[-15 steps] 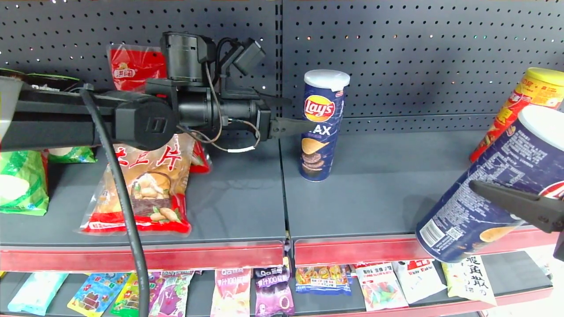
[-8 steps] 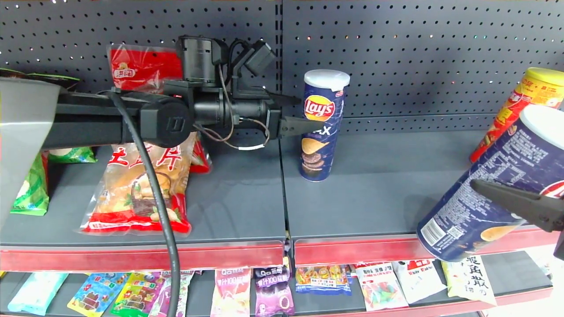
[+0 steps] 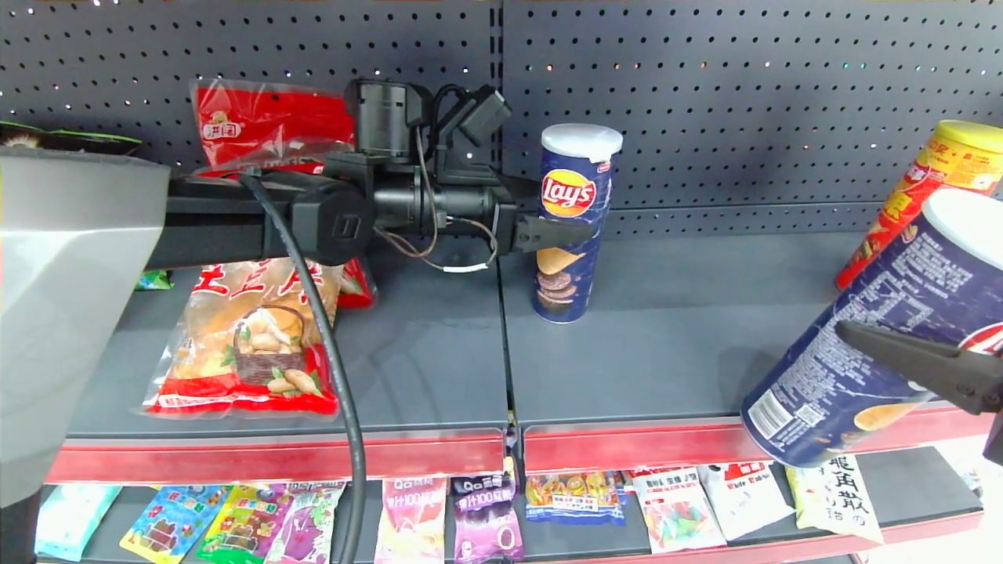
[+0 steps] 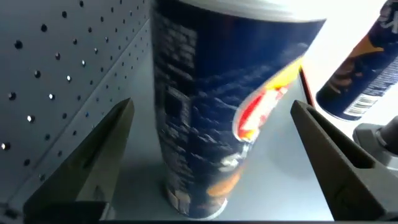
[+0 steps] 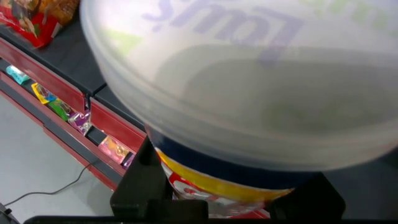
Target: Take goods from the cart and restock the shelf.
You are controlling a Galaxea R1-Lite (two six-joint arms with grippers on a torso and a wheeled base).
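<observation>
Checking left to right: what has changed on the left arm? (operator)

The left gripper (image 3: 570,223) has advanced rightward, past the crisp bag (image 3: 251,337). Its fingers stand apart, one on each side of the standing blue can (image 3: 578,168), with a gap at both sides. The can has not shifted. It is upright on the shelf (image 3: 674,345), near the back panel (image 3: 705,94). (technician)

Meaning for the task? (operator)

Judgement: this can is already stocked, and the arm is probably set to straighten it. The second blue can (image 3: 870,329) is not yet placed. It is held tilted at the right, clamped in the right gripper (image 5: 233,180), and has not moved. (technician)

Surface and surroundings? (operator)

The shelf is a flat grey deck with a red front rail (image 3: 627,446). Bare deck lies between the two blue cans. A red and yellow can (image 3: 936,184) sits at the far right, appearing tilted. Small packets (image 3: 564,497) line the level below. (technician)
</observation>
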